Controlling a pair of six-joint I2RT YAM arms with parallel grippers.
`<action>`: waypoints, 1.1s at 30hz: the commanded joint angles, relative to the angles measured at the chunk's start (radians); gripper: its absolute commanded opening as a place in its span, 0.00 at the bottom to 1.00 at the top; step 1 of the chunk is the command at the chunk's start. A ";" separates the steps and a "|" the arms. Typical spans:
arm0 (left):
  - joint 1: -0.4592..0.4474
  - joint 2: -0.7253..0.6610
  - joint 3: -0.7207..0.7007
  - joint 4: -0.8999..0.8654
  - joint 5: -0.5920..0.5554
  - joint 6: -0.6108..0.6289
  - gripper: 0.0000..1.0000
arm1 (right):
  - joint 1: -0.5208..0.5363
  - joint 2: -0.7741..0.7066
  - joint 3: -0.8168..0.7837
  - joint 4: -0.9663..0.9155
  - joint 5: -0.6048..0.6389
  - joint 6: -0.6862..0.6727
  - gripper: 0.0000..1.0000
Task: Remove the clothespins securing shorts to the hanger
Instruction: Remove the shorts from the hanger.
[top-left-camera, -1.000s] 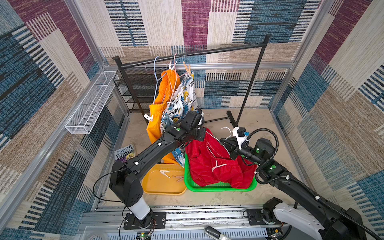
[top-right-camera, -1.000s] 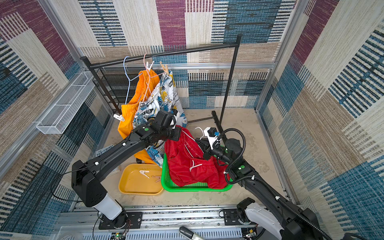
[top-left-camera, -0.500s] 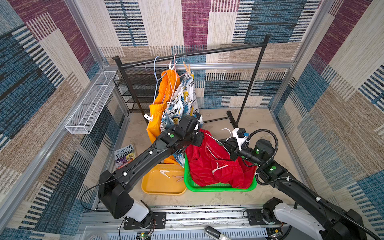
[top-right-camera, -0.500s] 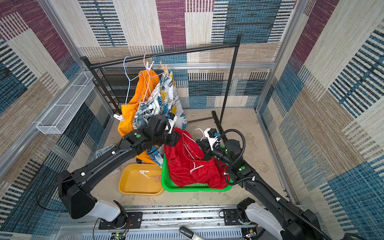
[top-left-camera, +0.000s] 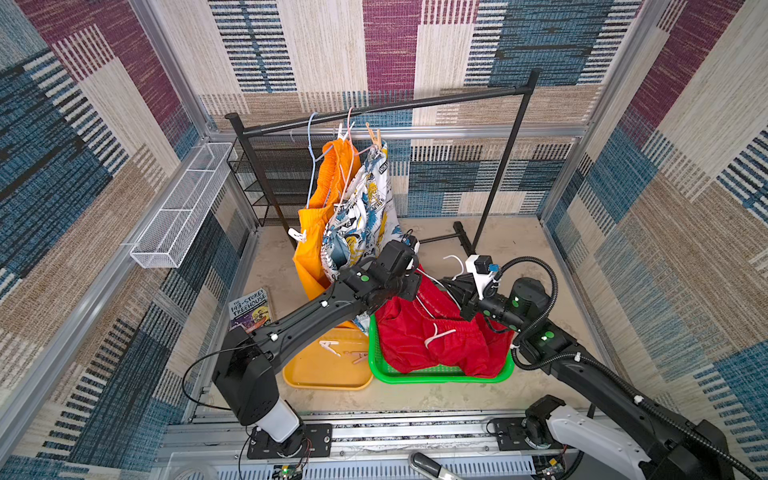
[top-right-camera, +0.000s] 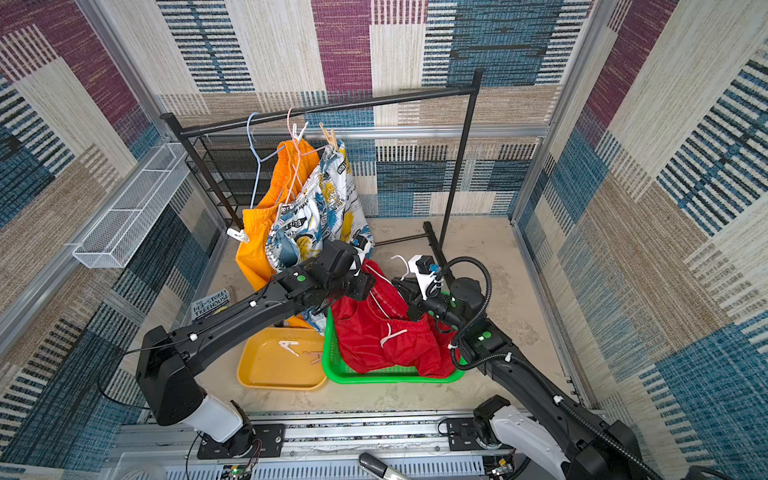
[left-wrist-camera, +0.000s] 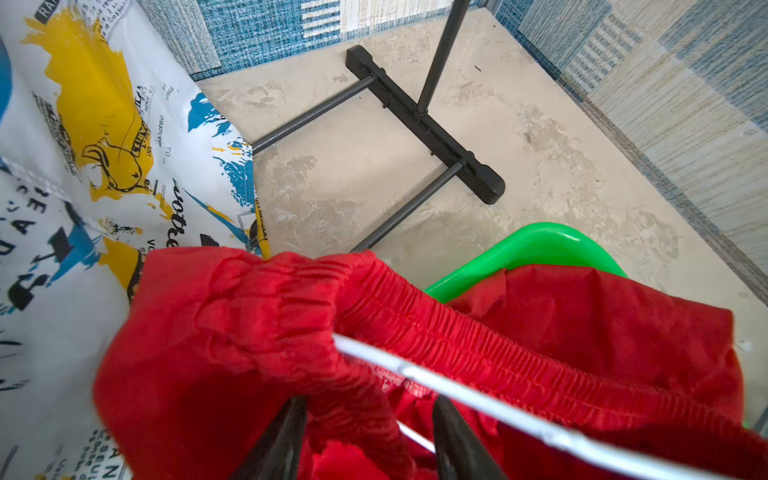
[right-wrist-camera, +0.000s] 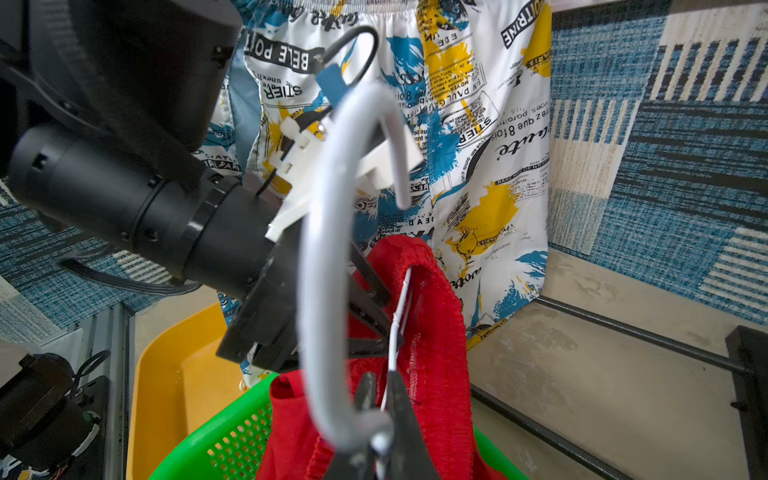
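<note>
Views from top, both: red shorts (top-left-camera: 432, 332) are hanging from a white hanger (top-left-camera: 453, 260) down into the basket (top-left-camera: 436, 379). L gripper (top-left-camera: 409, 286) is sitting at their waistband, R gripper (top-left-camera: 451, 286) at the hanger neck. Two pins (top-left-camera: 330, 346) are lying in the tray (top-left-camera: 316, 370); rack pins (top-left-camera: 376, 136) are standing up high behind.

L wrist: jaws are standing apart w/ red cloth between, wire crossing just ahead. No pin showing.

R wrist: jaws are pinching shut on the hanger.

Next pins prob. are sitting up and back from L jaws; L arm's nearer.
</note>
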 joint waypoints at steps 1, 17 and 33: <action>-0.001 0.026 0.036 0.019 -0.092 -0.016 0.34 | 0.000 -0.002 0.006 0.031 0.003 0.010 0.00; 0.058 -0.025 0.081 -0.030 -0.089 -0.041 0.00 | 0.000 -0.036 0.013 -0.022 0.013 -0.025 0.00; 0.095 -0.066 0.068 -0.025 0.140 0.016 0.49 | 0.000 -0.063 0.007 -0.036 0.009 -0.024 0.00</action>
